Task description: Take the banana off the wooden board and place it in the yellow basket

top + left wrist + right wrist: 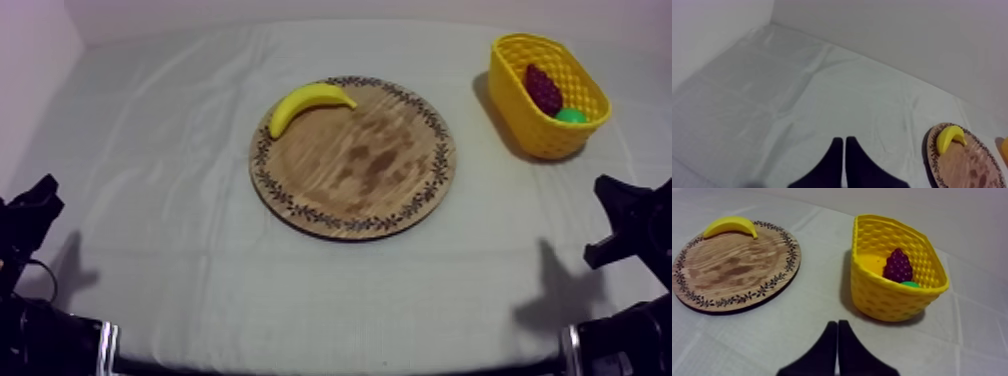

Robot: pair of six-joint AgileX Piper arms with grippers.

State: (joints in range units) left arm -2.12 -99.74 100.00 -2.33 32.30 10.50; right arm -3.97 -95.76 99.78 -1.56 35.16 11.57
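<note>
Matte black angular arms [632, 222], pale band [101, 345] low on each; slim, tapering black fingers [832, 165].

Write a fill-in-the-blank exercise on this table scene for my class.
The banana lies on the wooden ____.
The bunch of grapes sits inside the yellow ____.
Fingers together, the left pincer and the right pincer are both ____.
Missing words: board, basket, shut.

We are seeing dim, even, faintly violet light on the bench [180, 150]. The yellow basket [535, 120] is throwing a soft shadow toward the wooden board [355, 165]; the left arm [28, 215] and right arm [630, 215] are casting faint ones.
</note>
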